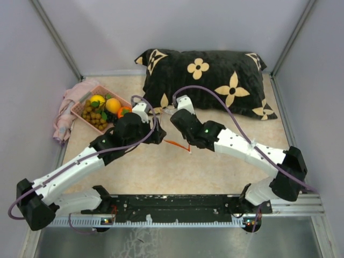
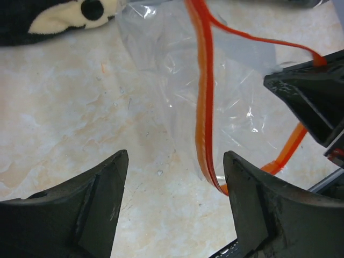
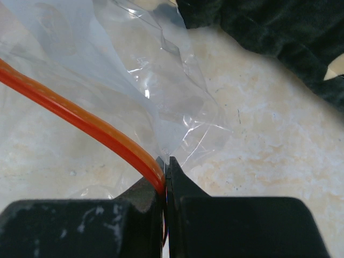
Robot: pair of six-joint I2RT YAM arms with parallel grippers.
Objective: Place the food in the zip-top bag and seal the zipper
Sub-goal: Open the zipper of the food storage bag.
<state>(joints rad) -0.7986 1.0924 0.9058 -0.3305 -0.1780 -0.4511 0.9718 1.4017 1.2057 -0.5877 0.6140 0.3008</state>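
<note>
Zipper [image 3: 97, 130], glossy orange ribbon; bag [image 3: 161, 80], crinkled clear film.

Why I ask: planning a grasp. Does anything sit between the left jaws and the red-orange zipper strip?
Nothing visible: the thin red-orange zipper strip of the clear plastic bag runs between the open jaws of the left gripper.

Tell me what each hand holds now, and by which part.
The right hand pinches the zip-top bag by its orange zipper strip. The left hand is open and holds nothing.
</note>
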